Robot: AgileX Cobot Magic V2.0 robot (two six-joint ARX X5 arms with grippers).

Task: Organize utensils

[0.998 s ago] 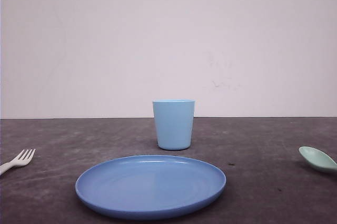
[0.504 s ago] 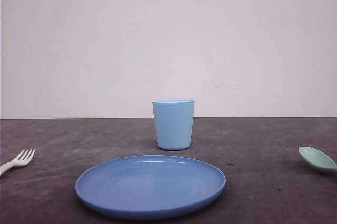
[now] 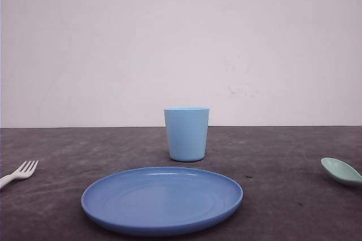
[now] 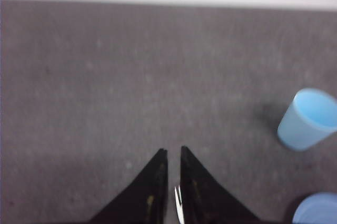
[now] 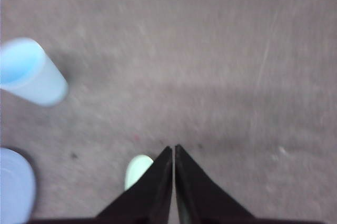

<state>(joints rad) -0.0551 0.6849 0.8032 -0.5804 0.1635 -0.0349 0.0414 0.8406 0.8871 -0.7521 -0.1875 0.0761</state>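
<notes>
A round blue plate (image 3: 162, 200) lies on the dark grey table (image 3: 283, 156) at the near middle of the front view, and a light blue cup (image 3: 186, 134) stands upright just behind it, apart from its rim. The white fork (image 3: 19, 173) lies flat at the far left edge of that view, tines pointing toward the middle, its handle cut off by the edge; it is well apart from the plate. The pale green spoon (image 3: 341, 171) lies at the far right edge, bowl facing up, also well apart from the plate, with bare table between. In the left wrist view the left gripper (image 4: 173, 156) hangs over the table with its two dark fingers nearly together, a thin slit between them; the fork's tines (image 4: 178, 211) show through that slit, but whether the fingers touch the fork cannot be told. The cup (image 4: 308, 119) and an edge of the plate (image 4: 317, 209) sit off to one side there. In the right wrist view the right gripper (image 5: 174, 152) has its fingers pressed together, gripping nothing, and the spoon's bowl (image 5: 136, 170) peeks out just beside one finger. The cup (image 5: 30, 72) and a blurred part of the plate (image 5: 15, 184) lie farther off.
</notes>
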